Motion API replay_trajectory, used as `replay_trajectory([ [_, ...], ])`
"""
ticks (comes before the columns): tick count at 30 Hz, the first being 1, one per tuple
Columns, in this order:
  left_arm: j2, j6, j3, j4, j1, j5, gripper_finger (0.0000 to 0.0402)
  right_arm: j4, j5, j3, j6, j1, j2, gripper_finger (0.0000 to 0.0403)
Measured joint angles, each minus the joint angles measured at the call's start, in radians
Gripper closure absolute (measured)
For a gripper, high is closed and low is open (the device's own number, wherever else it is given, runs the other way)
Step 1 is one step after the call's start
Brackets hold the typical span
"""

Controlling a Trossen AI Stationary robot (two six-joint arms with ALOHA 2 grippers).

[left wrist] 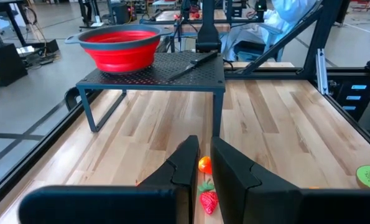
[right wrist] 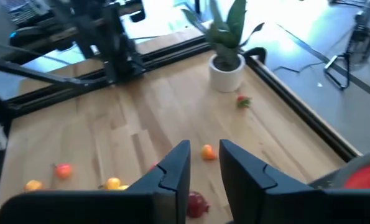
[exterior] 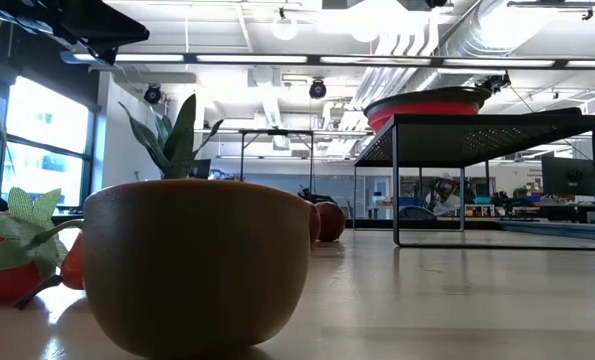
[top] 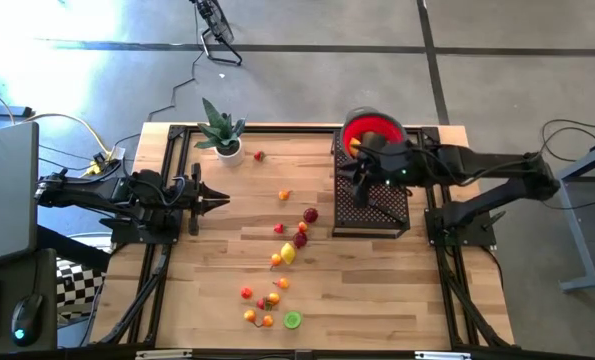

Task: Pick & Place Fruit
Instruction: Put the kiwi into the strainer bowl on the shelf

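Several small toy fruits lie scattered on the wooden table, among them a yellow one [top: 288, 253], an orange one [top: 284, 195] and a strawberry [top: 260, 156]. My right gripper [top: 356, 180] [right wrist: 204, 155] hovers over the left part of the black mesh stand [top: 372, 215], beside the red bowl [top: 374, 128] that sits on the stand's far end. Its fingers stand a narrow gap apart with nothing between them. My left gripper [top: 222, 200] [left wrist: 204, 163] waits at the table's left side, fingers nearly together, pointing at an orange fruit [left wrist: 204, 164] and a strawberry [left wrist: 208, 200].
A potted spiky plant [top: 220, 132] stands at the far left of the table. A dark knife [left wrist: 194, 62] lies on the stand next to the bowl [left wrist: 122, 46]. A green slice [top: 293, 320] lies near the near edge. One round fruit [exterior: 197, 265] sits close to the low camera.
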Motion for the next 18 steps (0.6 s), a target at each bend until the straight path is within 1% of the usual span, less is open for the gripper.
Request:
replay_trajectory([
  [9, 0.0, 0.0, 0.0, 0.0, 0.0, 0.0, 0.0365, 0.012, 0.01, 0.0, -0.035, 0.124, 0.047, 0.034],
  [18, 0.0, 0.0, 0.0, -0.002, 0.0, 0.0, 0.0365, 0.07, 0.022, 0.0, -0.034, 0.188, 0.146, 0.0349],
])
